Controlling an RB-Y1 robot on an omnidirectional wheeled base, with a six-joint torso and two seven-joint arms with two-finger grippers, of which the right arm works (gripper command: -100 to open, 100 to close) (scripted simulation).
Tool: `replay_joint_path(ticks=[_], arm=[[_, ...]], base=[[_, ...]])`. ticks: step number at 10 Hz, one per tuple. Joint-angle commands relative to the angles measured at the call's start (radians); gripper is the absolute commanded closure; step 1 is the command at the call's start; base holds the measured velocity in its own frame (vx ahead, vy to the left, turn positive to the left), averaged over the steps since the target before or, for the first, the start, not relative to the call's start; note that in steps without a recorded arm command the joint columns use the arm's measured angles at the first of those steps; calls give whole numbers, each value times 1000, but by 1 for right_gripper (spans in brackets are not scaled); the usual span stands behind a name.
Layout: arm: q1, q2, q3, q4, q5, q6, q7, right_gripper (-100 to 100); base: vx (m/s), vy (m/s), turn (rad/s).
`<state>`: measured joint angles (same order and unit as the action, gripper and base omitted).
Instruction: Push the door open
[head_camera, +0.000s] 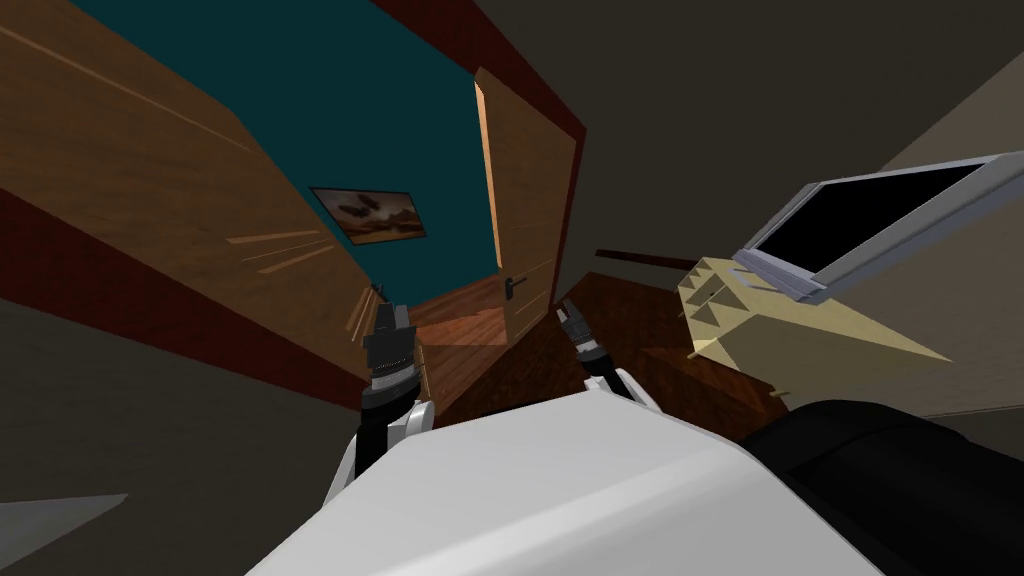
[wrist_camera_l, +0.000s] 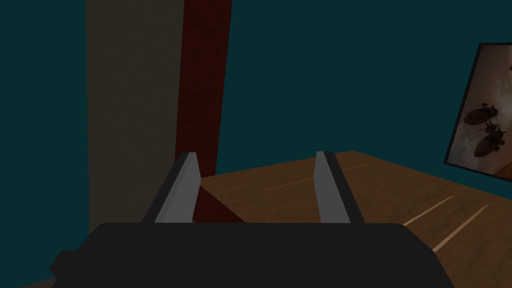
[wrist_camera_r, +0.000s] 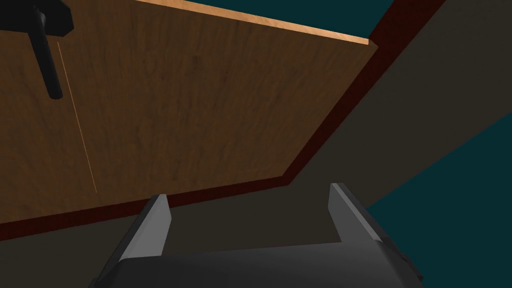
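Door (head_camera: 525, 200) stands ajar just ahead of the right gripper (wrist_camera_r: 248, 192), fingers spread and empty; left gripper (wrist_camera_l: 255, 154) likewise open, holding nothing; best press the right fingers on the panel near the handle (wrist_camera_r: 45, 60), then push steadily.

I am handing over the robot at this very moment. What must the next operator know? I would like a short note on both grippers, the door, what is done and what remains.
Left gripper: open and empty. It points through the doorway, past the dark red door frame, toward the teal wall.
Right gripper: open and empty. It faces the wooden door, with the black handle off to one side. I cannot tell if it touches the door.
Door: partly open, swung toward the teal wall.
Done: a gap is open.
Left: push the door wider, probably with the right gripper.
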<state>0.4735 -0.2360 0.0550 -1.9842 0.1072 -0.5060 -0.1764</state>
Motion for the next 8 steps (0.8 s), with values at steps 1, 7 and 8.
replay_joint_path(ticks=[1, 7, 8], arm=[[1, -17, 4, 16, 8, -4, -28, -100], [2, -89, 21, 117, 45, -44, -144, -100], [2, -98, 24, 129, 50, -49, -158, -100]], base=[[124, -8, 49], [119, -26, 80], [141, -30, 91]])
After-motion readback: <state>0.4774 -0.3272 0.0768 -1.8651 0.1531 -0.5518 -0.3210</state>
